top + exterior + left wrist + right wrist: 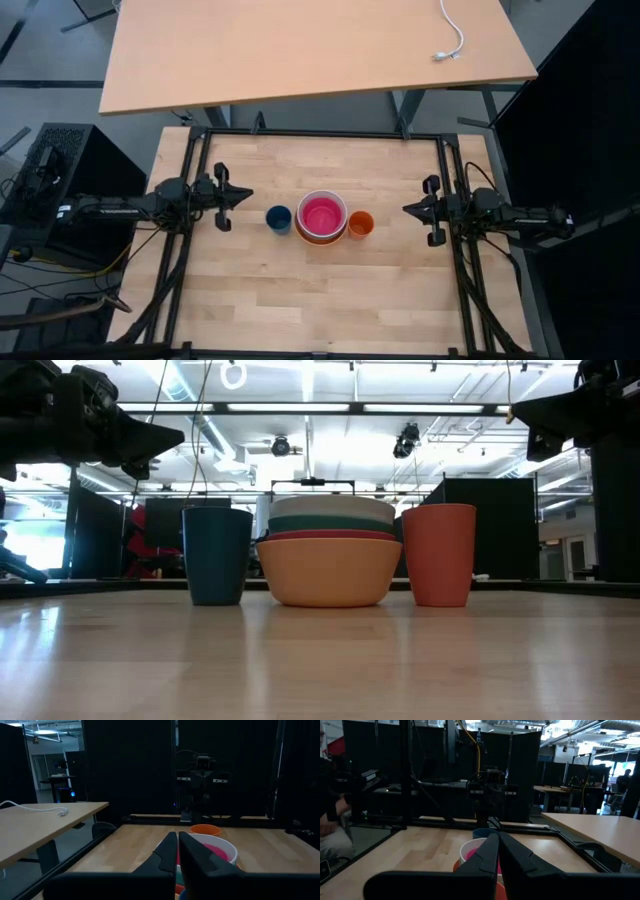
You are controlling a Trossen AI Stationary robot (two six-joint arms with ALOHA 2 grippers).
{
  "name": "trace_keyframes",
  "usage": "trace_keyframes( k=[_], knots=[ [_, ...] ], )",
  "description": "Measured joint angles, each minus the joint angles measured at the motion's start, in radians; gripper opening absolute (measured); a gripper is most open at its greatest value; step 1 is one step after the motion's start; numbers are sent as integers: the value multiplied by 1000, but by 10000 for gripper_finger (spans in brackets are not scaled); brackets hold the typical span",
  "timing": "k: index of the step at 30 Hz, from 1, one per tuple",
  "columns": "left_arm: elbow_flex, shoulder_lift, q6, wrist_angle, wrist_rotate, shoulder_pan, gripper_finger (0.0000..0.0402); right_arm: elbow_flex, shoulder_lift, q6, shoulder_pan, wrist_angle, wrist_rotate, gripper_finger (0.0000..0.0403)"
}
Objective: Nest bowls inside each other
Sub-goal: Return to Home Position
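The bowls (322,217) stand nested in one stack at the table's middle, resting on the yellow-orange bowl (328,572); red-orange, teal and white rims (332,510) show above it, and the magenta-pink inside (322,213) shows from above. My left gripper (247,194) is shut, raised at the table's left, pointing at the stack and touching nothing. My right gripper (406,209) is shut, raised at the table's right. The stack also shows past my left fingers (215,851) and my right fingers (472,851).
A dark blue cup (279,218) stands just left of the stack and an orange cup (360,224) just right of it. A black frame (320,134) borders the table. A second table (310,45) with a white cable (450,35) lies beyond the far edge.
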Motion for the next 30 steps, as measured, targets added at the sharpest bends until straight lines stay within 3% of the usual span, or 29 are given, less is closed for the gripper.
trace_keyframes(
  k=[30],
  knots=[
    [0, 0, 0, 0, 0, 0, 1, 0, 0, 0, 0, 0, 0, 0]
  ],
)
